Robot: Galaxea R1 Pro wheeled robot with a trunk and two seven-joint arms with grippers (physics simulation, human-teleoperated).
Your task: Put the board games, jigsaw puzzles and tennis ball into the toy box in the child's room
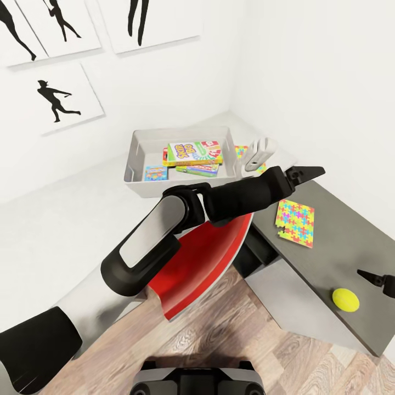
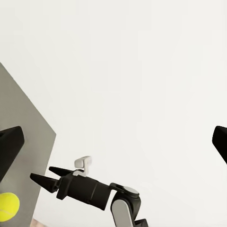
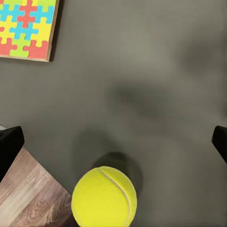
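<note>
The pale grey toy box [image 1: 137, 148] stands on the white table [image 1: 66, 236] and holds a green, yellow and red board game [image 1: 195, 152], another flat box [image 1: 198, 169] under it and a blue one [image 1: 155, 173]. One jigsaw puzzle [image 1: 296, 222] [image 3: 26, 26] lies on the dark grey side table [image 1: 340, 241]; a second [image 1: 240, 150] peeks out beside the toy box. The tennis ball [image 1: 345, 299] [image 3: 104, 196] [image 2: 7, 206] rests near the side table's front edge. My right gripper [image 1: 370, 277] [image 2: 41, 173] [image 3: 113, 142] hovers open just above the ball. My left gripper [image 1: 310, 173] [image 2: 113, 142] is open and empty, above the side table beyond the jigsaw.
A white upright object [image 1: 259, 153] stands between the toy box and the side table. A red curved chair [image 1: 203, 258] sits under my left arm at the desk's edge. Wood-plank floor [image 1: 247, 340] lies below. Walls with black silhouette pictures [image 1: 57, 99] close the corner.
</note>
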